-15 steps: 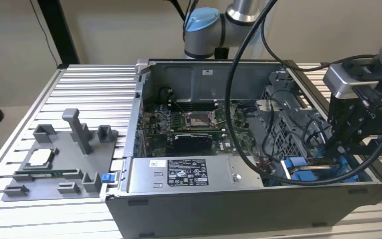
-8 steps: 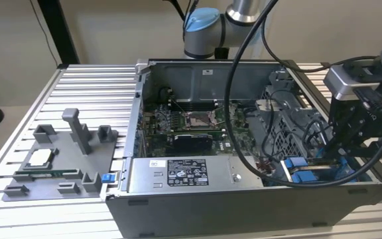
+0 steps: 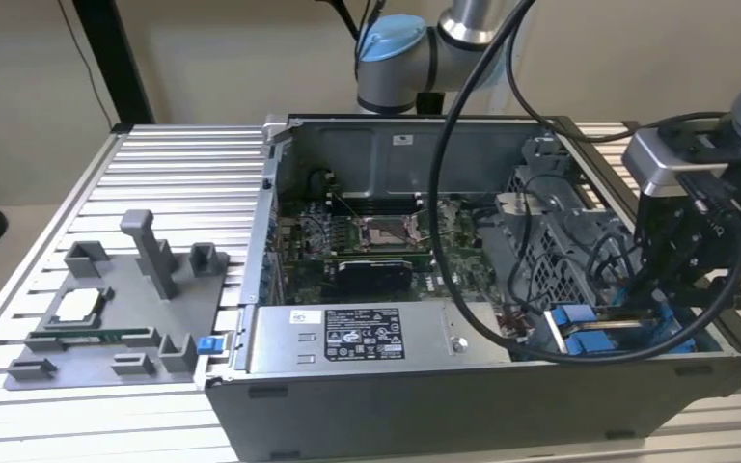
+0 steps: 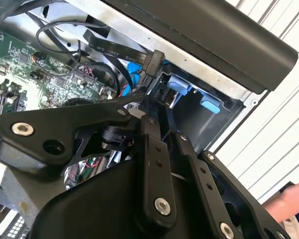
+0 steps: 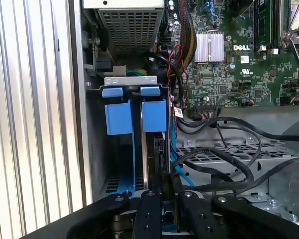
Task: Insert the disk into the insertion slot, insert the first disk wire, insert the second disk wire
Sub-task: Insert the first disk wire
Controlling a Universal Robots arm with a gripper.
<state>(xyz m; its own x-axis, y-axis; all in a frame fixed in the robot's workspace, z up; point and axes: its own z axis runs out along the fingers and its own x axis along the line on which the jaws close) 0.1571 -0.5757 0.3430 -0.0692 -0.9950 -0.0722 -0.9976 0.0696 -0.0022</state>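
At the computer case [image 3: 474, 405] end on the exterior view's right, gripper [image 5: 163, 177] reaches down over the insertion slot [image 5: 129, 80], jaws clenched narrow on the top edge of the disk [image 5: 157, 149]. Disk stands edge-on inside the slot, just beside the blue tabs [image 5: 118, 117]. Black flat cable connector [image 4: 154, 60] hangs near the slot.

There is one open grey metal computer case [image 3: 474, 405], one green circuit board [image 5: 239, 74], one grey plastic tray [image 3: 88, 362] and two big blue plastic flaps [image 5: 118, 118].
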